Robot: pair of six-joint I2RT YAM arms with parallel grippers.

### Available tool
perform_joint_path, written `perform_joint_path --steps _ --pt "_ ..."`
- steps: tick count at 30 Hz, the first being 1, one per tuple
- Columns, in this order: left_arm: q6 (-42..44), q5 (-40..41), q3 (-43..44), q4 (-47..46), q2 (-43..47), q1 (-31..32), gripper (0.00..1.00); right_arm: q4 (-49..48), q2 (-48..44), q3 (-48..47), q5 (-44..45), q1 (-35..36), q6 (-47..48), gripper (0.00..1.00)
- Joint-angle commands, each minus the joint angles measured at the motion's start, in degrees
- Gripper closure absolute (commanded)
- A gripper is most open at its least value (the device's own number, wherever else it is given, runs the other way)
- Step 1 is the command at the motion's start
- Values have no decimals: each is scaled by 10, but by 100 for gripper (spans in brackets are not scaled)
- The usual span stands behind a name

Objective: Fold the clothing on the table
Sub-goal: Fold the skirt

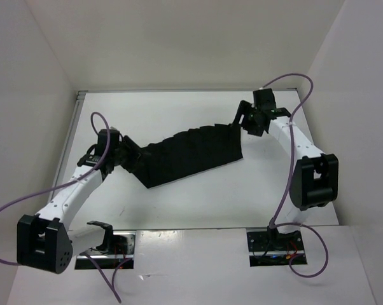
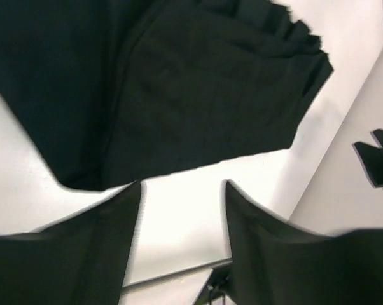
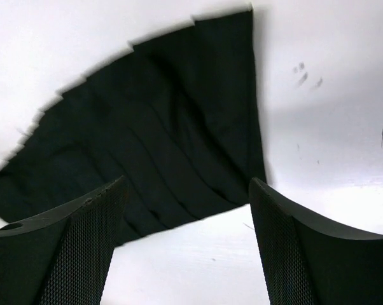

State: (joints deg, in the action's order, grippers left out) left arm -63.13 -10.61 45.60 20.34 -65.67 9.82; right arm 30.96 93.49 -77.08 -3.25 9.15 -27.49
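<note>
Both hands have their jaws apart, gripping nothing: the left hand [image 2: 182, 187] at the left end of the clothing [image 1: 188, 152], the right hand [image 3: 186, 184] at its right end. The black clothing lies spread across the middle of the tabletop [image 1: 179, 206].

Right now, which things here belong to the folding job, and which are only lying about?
Belong to the job: wrinkly black fabric garment; glossy white rectangular tabletop; open left gripper; open right gripper.
Just there: purple cables; white enclosure walls.
</note>
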Motion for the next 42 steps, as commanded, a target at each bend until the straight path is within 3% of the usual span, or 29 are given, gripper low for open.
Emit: perform_joint_path --steps 1,2,3,6,14,17,18,19,22,23,26,35,42 --pt "13 -6 -24 27 26 1 47 44 46 20 -1 2 37 18" --pt "13 -12 -25 27 26 1 61 44 70 20 -22 2 42 18" --pt "13 -12 -25 27 26 6 68 44 82 20 -27 2 42 18" --pt "13 -17 -31 21 13 12 77 31 118 8 -49 -9 54 18" --pt "7 -9 -93 -2 -28 24 73 16 182 -5 -135 -14 74 20" --pt "7 -9 -93 -18 -53 24 75 10 196 7 -164 -14 79 27" --pt "13 -9 -84 -18 -60 24 75 10 205 7 -197 -14 79 32" --pt "18 -9 -59 -18 -76 29 75 5 213 15 -215 -14 79 50" --pt "47 -14 0 4 -96 36 76 0 213 29 -263 -14 79 92" --pt "56 -6 21 10 -97 54 76 0 213 38 -263 -14 74 100" --pt "83 12 81 30 -121 67 73 0 190 51 -288 2 59 100" --pt "105 45 94 19 -281 67 77 0 121 101 -251 37 22 100" --pt "143 72 203 25 -405 61 79 -6 90 141 -258 62 -10 100"
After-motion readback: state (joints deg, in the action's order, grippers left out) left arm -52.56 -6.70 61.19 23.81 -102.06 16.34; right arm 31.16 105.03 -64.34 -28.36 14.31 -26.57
